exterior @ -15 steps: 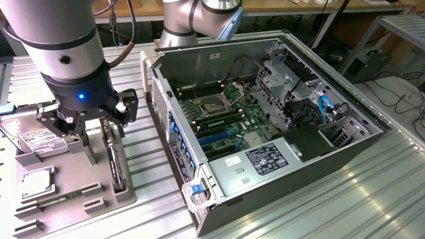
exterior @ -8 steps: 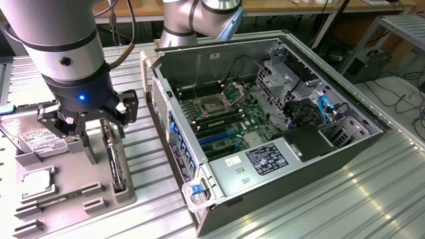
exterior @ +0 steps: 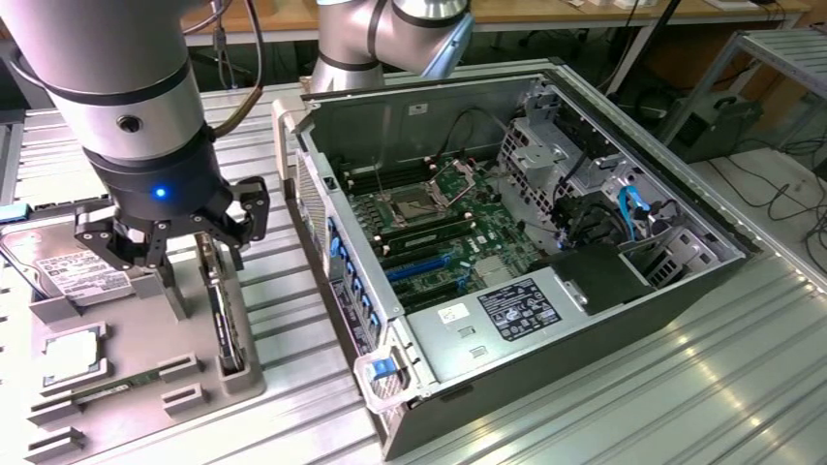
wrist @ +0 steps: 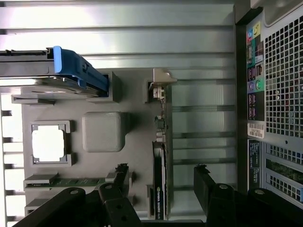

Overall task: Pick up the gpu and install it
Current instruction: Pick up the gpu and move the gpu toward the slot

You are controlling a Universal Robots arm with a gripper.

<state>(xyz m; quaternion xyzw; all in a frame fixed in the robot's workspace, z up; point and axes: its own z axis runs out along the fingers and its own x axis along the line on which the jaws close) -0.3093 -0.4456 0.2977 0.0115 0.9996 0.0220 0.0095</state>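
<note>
The claw (exterior: 181,244) hangs open, jaws wide, directly over the gpu (exterior: 228,325), which stands on edge in its grey tray (exterior: 142,407) slot beneath, upright so the fingers (wrist: 204,183) can straddle it

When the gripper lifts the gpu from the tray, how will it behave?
Probably stiff: the gpu is a thin flat board standing on edge in the grey tray. Likely light, being so slim. Perhaps fragile: small parts show along its edge, so squeezing there may harm it.

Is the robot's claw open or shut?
Open. The claw has its fingers wide apart, over the card standing in the gray tray.
</note>
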